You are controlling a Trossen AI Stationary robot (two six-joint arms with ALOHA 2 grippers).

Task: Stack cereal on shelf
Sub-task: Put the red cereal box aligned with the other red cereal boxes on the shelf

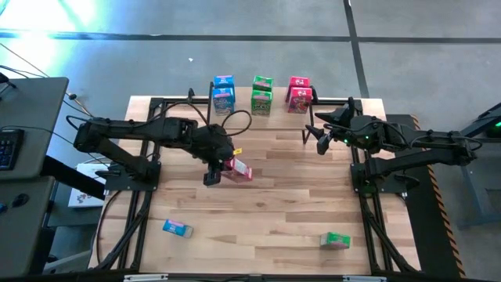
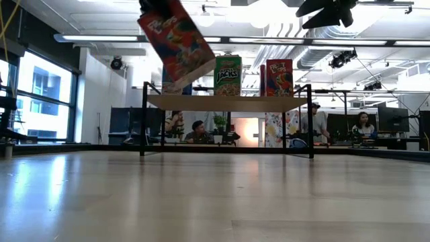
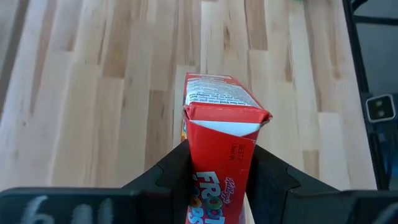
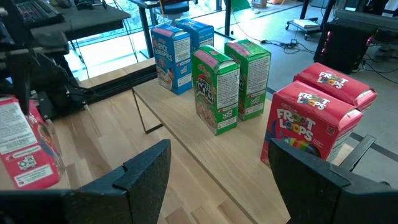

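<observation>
Wooden tabletop [image 1: 266, 196] carries the whole workspace, with the shelf [image 2: 225, 102] along its far edge.

1. Held box. A red box [image 1: 238, 169] hangs above the middle of the table, tilted, clamped at its broad faces by the left gripper [image 3: 217, 180], whose fingers are pressed in on the cardboard. The wrist view shows one end flap [image 3: 225, 121] slightly lifted.

2. Shelf load. Six boxes stand on the shelf in three front-to-back pairs: blue [image 1: 224, 92], green [image 1: 261, 94], red [image 1: 299, 94]. The red pair [image 4: 317, 115] sits at the shelf end nearest the right arm.

3. Loose stock. One blue box [image 1: 178, 229] and one green box [image 1: 335, 240] lie flat near the front edge.

4. Right gripper [image 1: 321, 143]. It waits beside the shelf's right end, jaws spread, holding nothing.

Hazards:
- Tilt. If the box is released tilted, it probably lands on an edge and topples, possibly off the shelf.
- Collision. A low approach could strike the standing red pair and knock them down, as they are light and tall.
- Slip. The grip is on smooth cardboard; a fast swing may let the box rotate between the fingers.
- Crowding. Both arms may contend for space at the red end.
</observation>
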